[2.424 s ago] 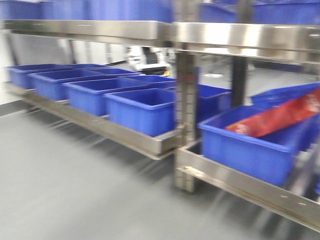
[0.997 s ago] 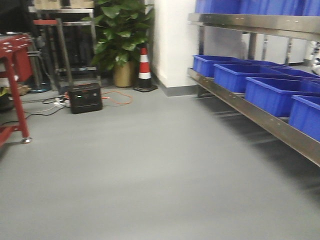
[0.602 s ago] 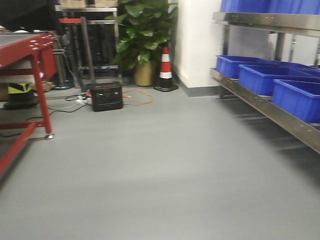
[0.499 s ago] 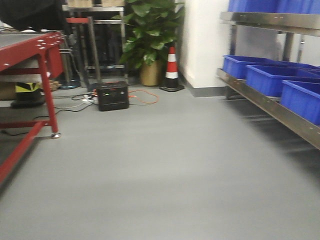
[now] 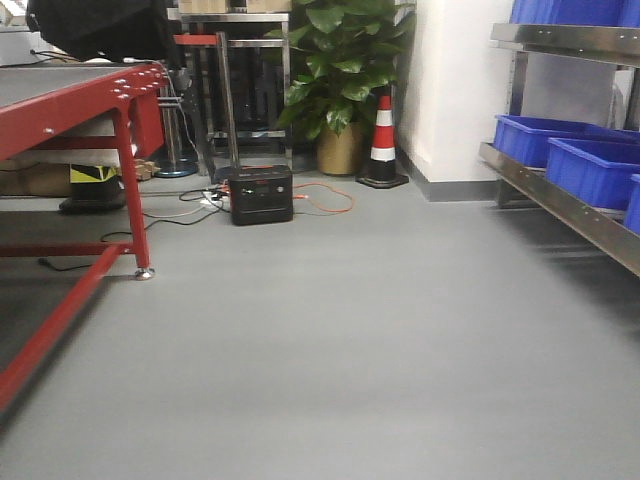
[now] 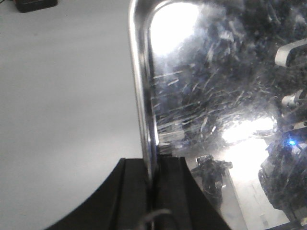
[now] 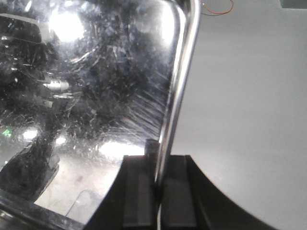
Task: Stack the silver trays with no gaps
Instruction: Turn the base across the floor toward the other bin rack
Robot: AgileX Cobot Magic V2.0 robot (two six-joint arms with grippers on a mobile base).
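Ahead, front view: grey floor, red-framed tabletop (image 5: 70, 98) left, blue bins (image 5: 590, 165) right; no stack in sight.
Left wrist: left jaws clamped on the rim of a silver tray (image 6: 216, 96), carried above the floor.
Right wrist: right jaws likewise pinch a silver tray (image 7: 96, 72) rim.
My judgement: tray in transit, stacking not yet done.

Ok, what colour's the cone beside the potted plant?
The cone is red-and-white striped on a black base; front-facing view.

The silver tray (image 6: 201, 96) is scratched, mirror-bright steel; floor (image 5: 350, 330) matt grey, bins (image 5: 590, 165) glossy plastic.
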